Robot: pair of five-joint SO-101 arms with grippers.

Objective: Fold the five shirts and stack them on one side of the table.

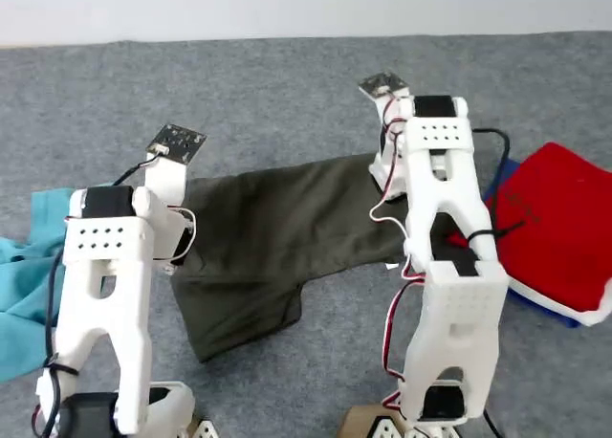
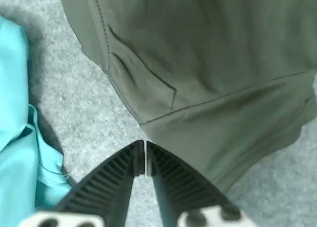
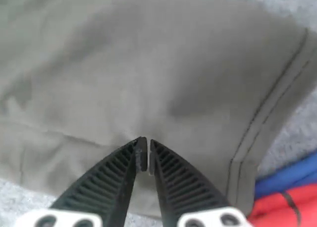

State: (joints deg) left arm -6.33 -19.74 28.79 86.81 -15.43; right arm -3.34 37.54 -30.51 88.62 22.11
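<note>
An olive green shirt lies spread and creased on the grey table between the two arms. My left gripper is shut with nothing in it, its tips over bare table just off the hem of the olive shirt. My right gripper is shut too, its tips right over the olive shirt near a stitched edge; no cloth shows pinched between them. A teal shirt lies crumpled at the left edge. A red shirt lies on top of a pile at the right.
Under the red shirt, blue and white cloth stick out. The teal shirt lies close beside my left gripper, and the blue and red cloth close to my right one. Bare table stretches along the far side.
</note>
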